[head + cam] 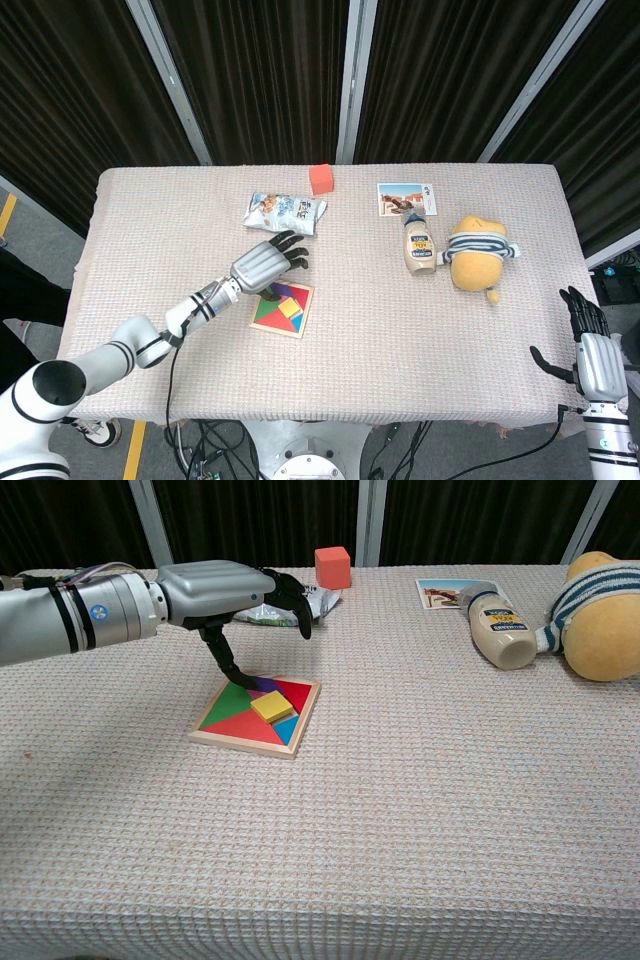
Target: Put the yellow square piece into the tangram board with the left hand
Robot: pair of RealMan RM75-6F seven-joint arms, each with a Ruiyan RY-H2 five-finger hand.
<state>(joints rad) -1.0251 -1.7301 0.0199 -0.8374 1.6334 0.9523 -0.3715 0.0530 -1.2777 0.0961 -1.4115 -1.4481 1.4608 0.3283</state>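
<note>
A table (150, 220) under a pale woven cloth fills the middle of the head view, with dark curtains and light metal posts behind it. At centre left the left robot hand (225, 585) hangs over the back edge of the one tangram board (205, 733), holding nothing, fingers spread and the thumb pointing down to the board's purple piece. The one yellow square piece (272, 706) lies on the board among the coloured pieces, slightly raised. Behind the hand sit one snack bag (285, 211) and one red cube (321, 179). Further right are one photo card (405, 198), one bottle (418, 244) on its side and one plush toy (476, 251). At lower right the right robot hand (590, 350) hangs off the table edge, fingers spread, empty.
</note>
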